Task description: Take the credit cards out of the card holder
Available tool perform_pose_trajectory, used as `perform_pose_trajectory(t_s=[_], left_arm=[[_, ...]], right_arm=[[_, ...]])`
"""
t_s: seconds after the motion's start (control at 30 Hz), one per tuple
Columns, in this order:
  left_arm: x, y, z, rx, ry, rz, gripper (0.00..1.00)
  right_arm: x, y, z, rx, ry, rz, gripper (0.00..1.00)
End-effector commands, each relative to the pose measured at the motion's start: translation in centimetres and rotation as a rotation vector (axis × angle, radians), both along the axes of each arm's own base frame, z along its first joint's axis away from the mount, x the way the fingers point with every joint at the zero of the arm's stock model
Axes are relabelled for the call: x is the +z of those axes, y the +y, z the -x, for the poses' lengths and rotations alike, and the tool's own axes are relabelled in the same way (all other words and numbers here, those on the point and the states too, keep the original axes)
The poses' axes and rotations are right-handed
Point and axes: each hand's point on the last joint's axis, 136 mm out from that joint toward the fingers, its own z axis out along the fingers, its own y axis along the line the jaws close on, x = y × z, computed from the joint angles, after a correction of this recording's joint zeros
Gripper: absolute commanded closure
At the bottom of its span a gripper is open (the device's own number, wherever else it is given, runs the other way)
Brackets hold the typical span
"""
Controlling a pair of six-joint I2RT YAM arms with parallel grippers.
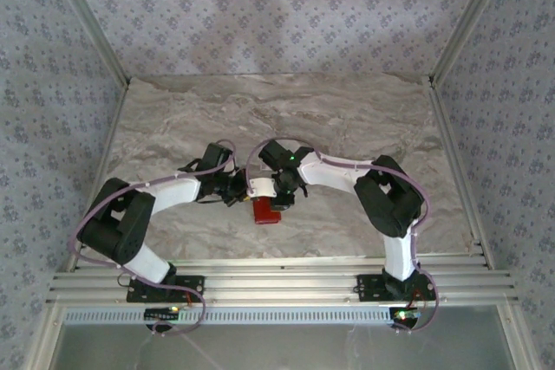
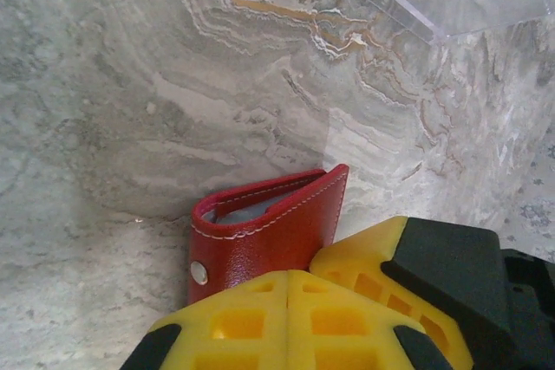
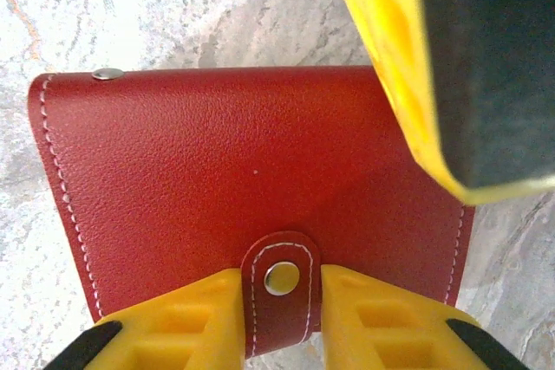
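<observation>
Step in hand: opening the card holder (image 3: 251, 179); it is folded shut, its snap tab (image 3: 281, 288) fastened, no cards out on the bench (image 1: 347, 119).
Card holder: between the two grippers, standing on edge on the bench near its front middle; a pale lining shows in its fold from the left wrist view.
Left gripper (image 2: 286, 322): fingers pressed together, just beside the card holder's snap corner; I cannot tell if it pinches the leather.
Right gripper (image 3: 279, 305): fingers flank the snap tab on the card holder's lower edge, touching or nearly so.
Next move: probably pinch the tab and pull it off its snap while the left gripper steadies the card holder.
</observation>
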Motion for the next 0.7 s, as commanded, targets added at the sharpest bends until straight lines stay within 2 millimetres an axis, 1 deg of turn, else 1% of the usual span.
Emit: perform_pose_trajectory(t_s=[0.0, 0.13, 0.17, 0.2, 0.33, 0.47, 0.67], left_arm=[[-1.2, -0.5, 0.1, -0.004, 0.029, -0.012, 1.0], [-2.3, -0.2, 0.3, -0.003, 0.056, -0.033, 1.0], [-2.6, -0.1, 0.5, -0.005, 0.063, -0.04, 1.0], [-3.0, 0.0, 0.5, -0.004, 0.07, -0.05, 1.0], [-3.9, 0.4, 0.9, -0.006, 0.091, -0.074, 1.0], [-4.2, 1.2, 1.0, 0.004, 0.089, -0.107, 1.0], [-3.8, 1.9, 0.8, -0.003, 0.07, -0.14, 1.0]], right_arm=[[0.1, 1.6, 0.1, 0.02, -0.037, -0.066, 0.77], [0.9, 2.0, 0.1, -0.001, -0.05, -0.132, 0.79], [1.6, 2.4, -0.1, -0.009, -0.059, -0.161, 0.8], [0.9, 1.7, 0.4, -0.017, -0.044, -0.153, 0.8], [1.6, 1.7, 0.4, -0.065, -0.045, -0.204, 0.81], [2.2, 1.5, 0.2, -0.133, -0.073, -0.254, 0.82], [2.9, 0.7, -0.4, -0.254, -0.093, -0.269, 0.81]])
